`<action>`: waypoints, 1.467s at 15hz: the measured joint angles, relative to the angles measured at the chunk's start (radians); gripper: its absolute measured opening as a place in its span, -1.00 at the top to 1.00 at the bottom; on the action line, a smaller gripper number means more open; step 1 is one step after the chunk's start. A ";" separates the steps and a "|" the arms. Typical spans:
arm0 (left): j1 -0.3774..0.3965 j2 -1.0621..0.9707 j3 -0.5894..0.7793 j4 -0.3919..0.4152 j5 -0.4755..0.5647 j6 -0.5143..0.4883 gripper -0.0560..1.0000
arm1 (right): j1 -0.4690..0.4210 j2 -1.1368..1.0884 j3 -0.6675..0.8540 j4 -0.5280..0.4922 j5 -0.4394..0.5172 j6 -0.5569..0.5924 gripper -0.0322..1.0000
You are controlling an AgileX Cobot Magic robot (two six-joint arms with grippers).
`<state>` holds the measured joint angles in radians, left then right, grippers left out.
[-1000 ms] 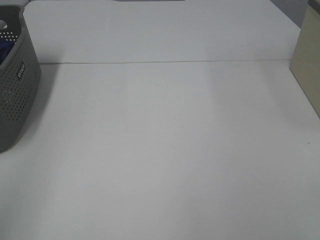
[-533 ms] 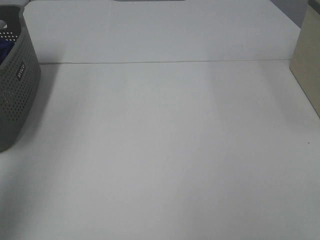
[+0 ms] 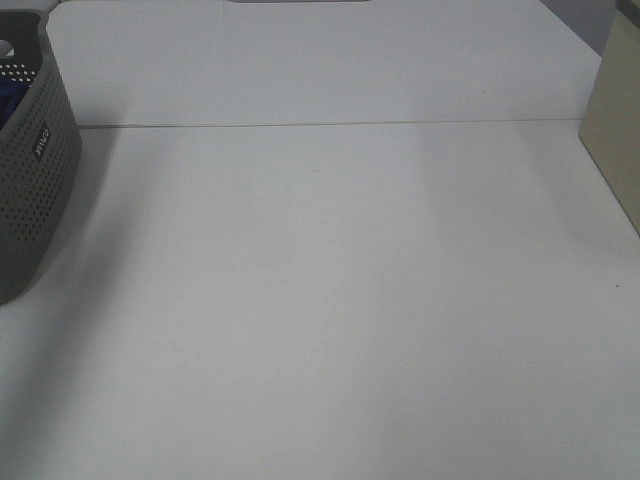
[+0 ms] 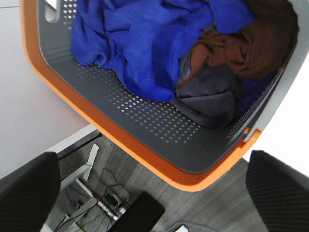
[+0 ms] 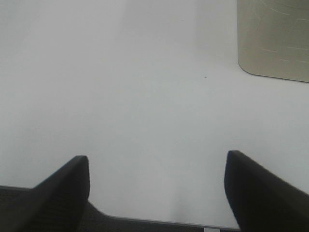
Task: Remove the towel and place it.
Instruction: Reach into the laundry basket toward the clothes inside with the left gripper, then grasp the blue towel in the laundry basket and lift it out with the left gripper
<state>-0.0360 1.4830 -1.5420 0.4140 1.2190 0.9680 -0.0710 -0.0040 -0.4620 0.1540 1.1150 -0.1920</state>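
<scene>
The deep blue towel (image 4: 140,43) lies bunched in the grey perforated basket (image 4: 159,125) with an orange rim, beside a brown cloth (image 4: 251,46) and a grey cloth (image 4: 212,94). In the exterior high view the basket (image 3: 30,170) stands at the table's left edge and only a sliver of the towel (image 3: 8,100) shows. My left gripper (image 4: 154,193) hovers above the basket, open and empty, its fingers (image 4: 29,193) wide apart. My right gripper (image 5: 157,188) is open and empty above bare white table. Neither gripper shows in the exterior high view.
The white table (image 3: 340,300) has a seam line across its far part. A beige box (image 3: 615,130) stands at the right edge and also shows in the right wrist view (image 5: 273,38). Floor and a table leg (image 4: 87,174) show beyond the basket.
</scene>
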 joint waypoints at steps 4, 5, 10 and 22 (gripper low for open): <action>0.006 0.137 0.000 0.123 -0.041 0.003 -0.99 | 0.000 0.000 0.000 0.000 0.000 0.000 -0.56; 0.026 0.160 0.000 0.125 -0.082 0.003 -0.99 | 0.000 0.000 0.000 0.000 0.000 0.000 -0.56; 0.163 0.306 0.000 0.131 -0.225 0.011 -0.99 | 0.000 0.000 0.000 0.000 0.000 0.000 -0.56; 0.163 0.605 -0.040 0.161 -0.422 0.014 -0.99 | 0.000 0.000 0.000 0.000 0.000 0.000 -0.56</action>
<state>0.1270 2.0880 -1.5820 0.5750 0.7970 0.9820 -0.0710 -0.0040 -0.4620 0.1540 1.1150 -0.1920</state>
